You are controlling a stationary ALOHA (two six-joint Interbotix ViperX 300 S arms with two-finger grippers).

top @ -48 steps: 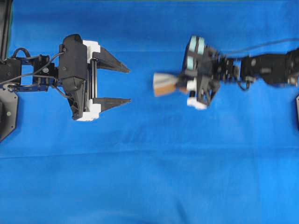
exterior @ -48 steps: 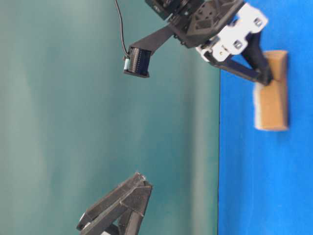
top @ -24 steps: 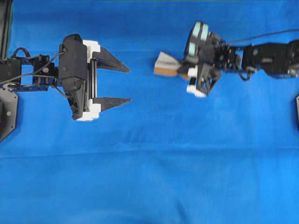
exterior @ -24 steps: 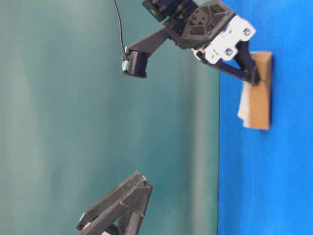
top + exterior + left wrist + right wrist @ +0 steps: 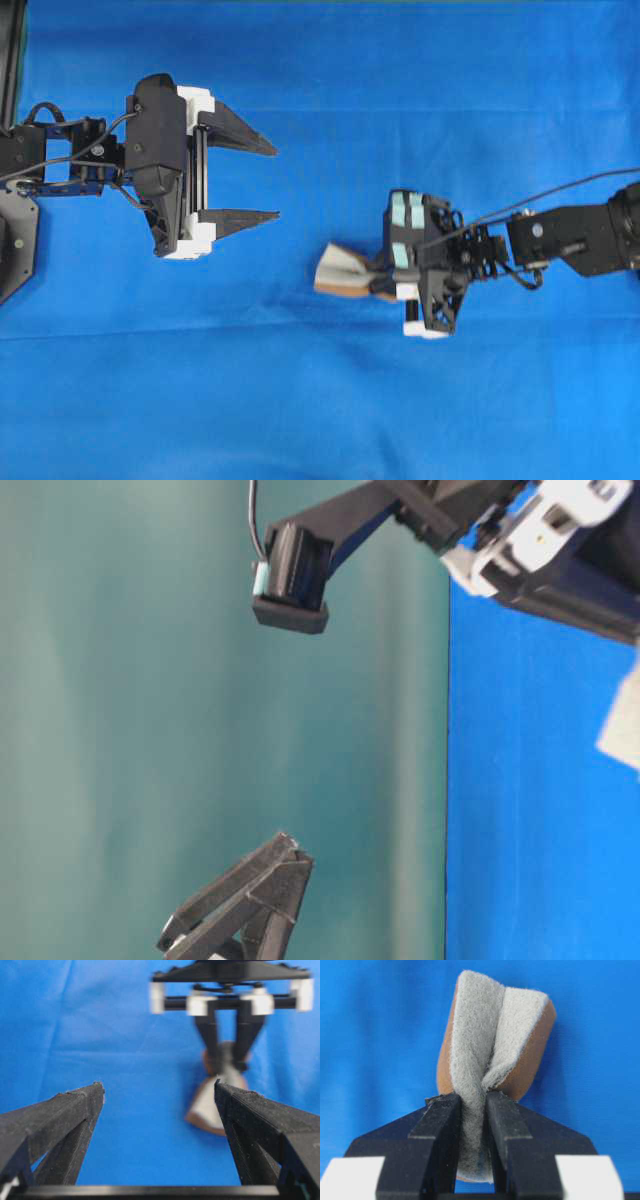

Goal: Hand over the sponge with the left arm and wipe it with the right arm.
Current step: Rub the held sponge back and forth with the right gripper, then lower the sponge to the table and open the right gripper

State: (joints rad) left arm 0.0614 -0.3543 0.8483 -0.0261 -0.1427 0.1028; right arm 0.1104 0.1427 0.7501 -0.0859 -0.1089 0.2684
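pinching the small rectangular sponge with grey-white felt top and orange-brown base (image 5: 492, 1045), the teal-patched black right gripper (image 5: 385, 287) has its jaws closed narrow on it, folding it, low over the blue cloth (image 5: 320, 400). judged soft, light, springy; best gripped mid-body. the plain black left gripper (image 5: 275, 180) stands wide open, empty. no writing readable.

A blue cloth (image 5: 320, 400) covers the whole work surface, with faint creases running across it in the lower part of the overhead view. A plain teal-green backdrop (image 5: 130, 730) stands behind the cloth, meeting its edge in one straight line in the table-level view.
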